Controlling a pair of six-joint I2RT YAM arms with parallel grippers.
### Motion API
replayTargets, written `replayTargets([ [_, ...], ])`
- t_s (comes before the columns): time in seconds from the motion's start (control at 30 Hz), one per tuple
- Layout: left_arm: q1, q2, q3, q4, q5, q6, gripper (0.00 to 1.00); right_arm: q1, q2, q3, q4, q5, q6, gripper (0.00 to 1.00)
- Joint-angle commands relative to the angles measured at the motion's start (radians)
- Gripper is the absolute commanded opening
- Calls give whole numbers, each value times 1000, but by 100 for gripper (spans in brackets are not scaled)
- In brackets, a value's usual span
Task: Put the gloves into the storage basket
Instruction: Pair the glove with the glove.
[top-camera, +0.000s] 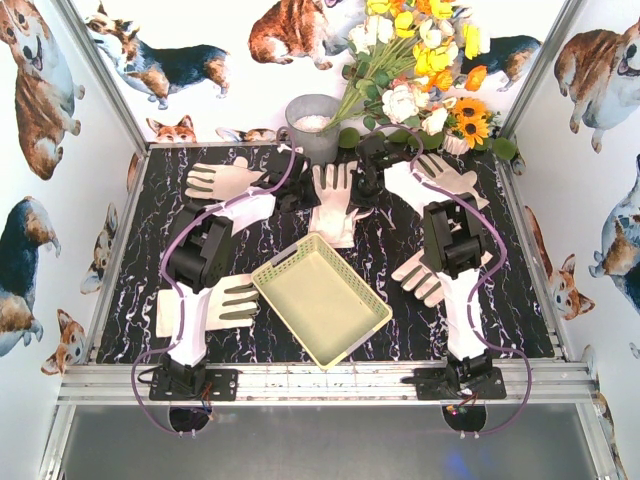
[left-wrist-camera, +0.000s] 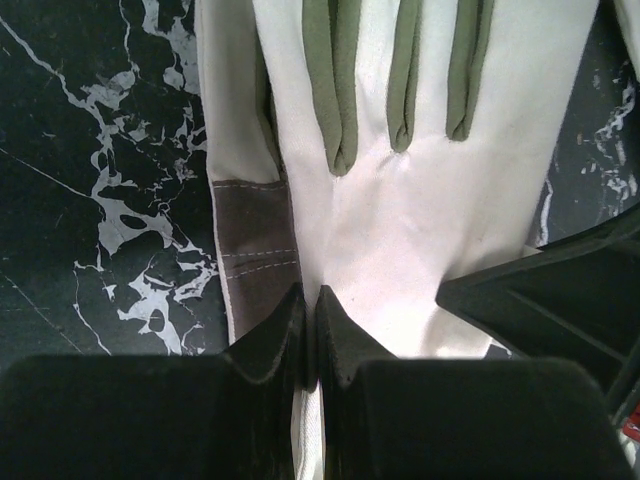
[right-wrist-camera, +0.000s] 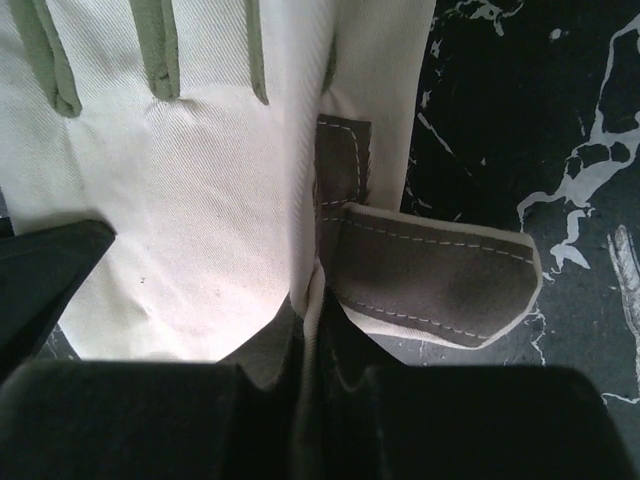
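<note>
middle glove (top-camera: 336, 212) flat on table, long axis 12-to-6, fingers at 12, cuff end toward storage basket (top-camera: 322, 300) just at 6. left gripper (left-wrist-camera: 310, 305) clenched on its 9 o'clock side, right gripper (right-wrist-camera: 318, 300) on 3 o'clock side; both equally near.

Probably a lab test booth: aluminium frame (top-camera: 330, 384), corgi-print walls (top-camera: 50, 200)

The left arm (top-camera: 200, 255) and right arm (top-camera: 452, 240) are reaching forward, elbows raised and wrists tipping down. The left gripper (left-wrist-camera: 310, 305) and right gripper (right-wrist-camera: 320, 295) are sitting side by side, each pinching its fingers together on a fold of one glove (top-camera: 335, 215).
</note>
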Motion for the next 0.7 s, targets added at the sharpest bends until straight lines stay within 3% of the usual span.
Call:
replayTargets([
  [0.0,34,41,30,-18,-21,-7,0,-15,38,65,-68,45,-16,0],
  [0.47,62,94,27,-50,23,11,0,-17,65,61,-112,35,-9,0],
  [0.57,64,93,22,-55,27,12,0,-28,49,58,-113,38,-12,17],
  [0.67,65,91,21,-56,37,14,0,-41,17,55,-111,49,-10,26],
])
